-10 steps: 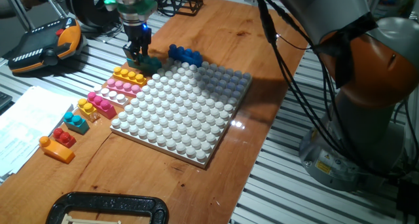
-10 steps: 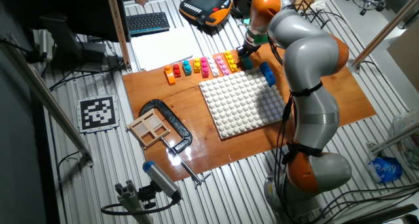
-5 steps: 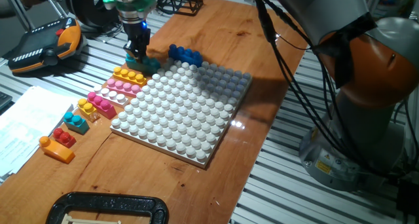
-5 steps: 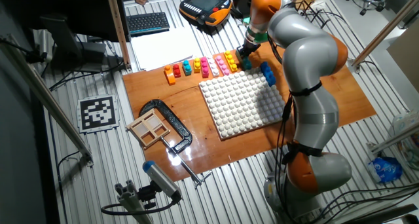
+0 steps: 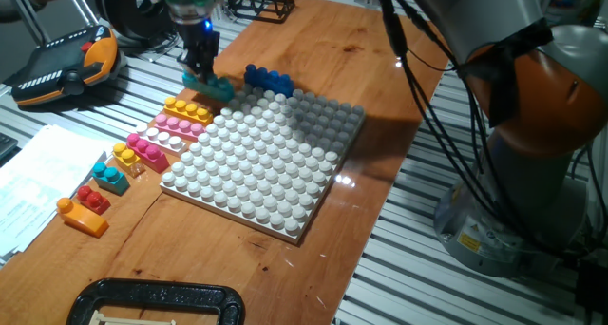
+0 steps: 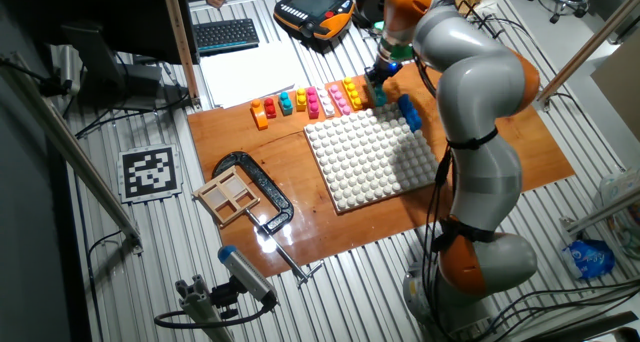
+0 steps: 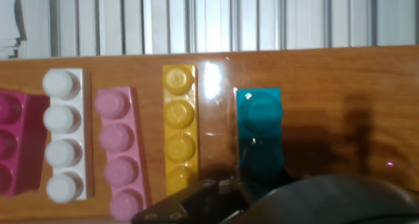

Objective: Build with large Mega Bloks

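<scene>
My gripper is shut on a teal Mega Blok at the back left corner of the white baseplate, and holds it just off the wood. In the hand view the teal brick runs under my gripper. Left of it lie a yellow brick, a pale pink brick, a white brick and a magenta brick. A blue brick lies by the baseplate's back edge. In the other fixed view my gripper is at the right end of the brick row.
Small separate bricks in yellow and teal and red and orange sit at the row's near end. A black clamp lies at the front edge. A teach pendant and papers lie to the left.
The fingers closed on the teal brick, then the gripper rose a little with the brick in it. The other bricks have not moved.
</scene>
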`<state>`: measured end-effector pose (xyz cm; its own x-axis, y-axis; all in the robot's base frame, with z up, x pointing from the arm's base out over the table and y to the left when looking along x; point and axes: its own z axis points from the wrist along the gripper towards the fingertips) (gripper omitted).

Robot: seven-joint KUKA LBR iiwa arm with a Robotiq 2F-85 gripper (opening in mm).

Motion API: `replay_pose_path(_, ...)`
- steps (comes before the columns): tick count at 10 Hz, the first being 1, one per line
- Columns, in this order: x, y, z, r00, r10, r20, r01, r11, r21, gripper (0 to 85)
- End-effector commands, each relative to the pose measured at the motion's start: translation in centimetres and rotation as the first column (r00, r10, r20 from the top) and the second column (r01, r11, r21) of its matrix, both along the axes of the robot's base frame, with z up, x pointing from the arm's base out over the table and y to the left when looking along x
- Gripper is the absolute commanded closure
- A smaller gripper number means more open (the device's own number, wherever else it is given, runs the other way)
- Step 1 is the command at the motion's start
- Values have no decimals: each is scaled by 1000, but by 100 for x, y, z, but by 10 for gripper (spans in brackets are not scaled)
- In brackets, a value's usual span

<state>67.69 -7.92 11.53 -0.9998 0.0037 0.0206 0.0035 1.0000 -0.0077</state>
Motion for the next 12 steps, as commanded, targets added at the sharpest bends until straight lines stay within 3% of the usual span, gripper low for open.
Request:
replay_pose_path(1, -64, -14, 63, 1000, 4, -5, -4, 1000, -11, 850)
replay_pose_path(5, -275, -70, 134, 1000, 20, -15, -21, 999, -27, 850)
replay_pose_path(10, -284, -73, 130, 1000, -2, -14, 2, 1000, -17, 850)
replay_pose_path(12, -284, -73, 130, 1000, 6, 16, -6, 1000, -17, 850)
